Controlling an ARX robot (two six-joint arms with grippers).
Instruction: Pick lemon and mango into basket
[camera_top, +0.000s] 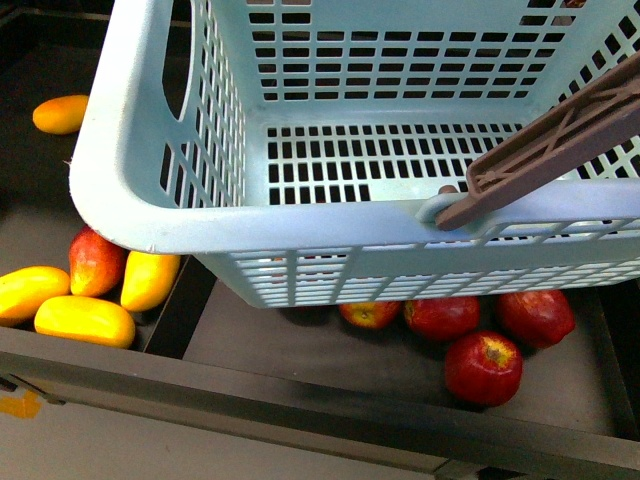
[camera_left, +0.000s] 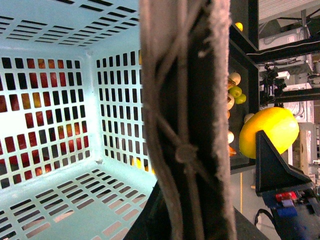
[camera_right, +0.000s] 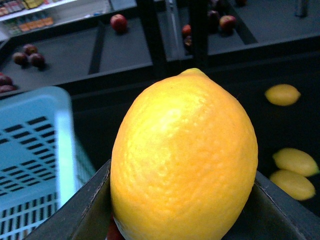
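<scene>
**Lemon clamped in right gripper, outside basket**

Lemon (camera_right: 184, 160): plump oval, yellow-orange, pitted skin, small nub on the end away from the camera. It fills most of the right wrist view. The right gripper (camera_right: 182, 202) is closed on it, with dark fingers (camera_right: 82, 207) pressed to both flanks. It is held in the air over a dark shelf, beside the basket (camera_top: 130, 180) and not in it.

Basket: pale blue-green, with slotted walls and floor. It is very close in the front view, with its top and right side cut off. The brown handle (camera_top: 560, 140) lies across the near rim and runs out of frame.

Mangoes (camera_top: 85, 320): three smooth yellow oblongs at the lower left of the front view, touching each other. One is cut by the frame edge.

Hard to tell: neither arm shows in the front view. The left wrist view is blocked by the blurred handle right against the lens, with the basket interior behind it. Can't tell whether the left gripper is apart or closed. The yellow-orange fruit (camera_top: 60, 113) far left, behind the basket corner, looks like another mango.

Around:
- One red apple (camera_top: 95, 260) is wedged among the mangoes.
- The red apples (camera_top: 483, 367) lie in the next bin, with the back ones partly hidden under the basket.
- The spare lemons (camera_right: 296, 161) sit on the shelf past the held one.
</scene>
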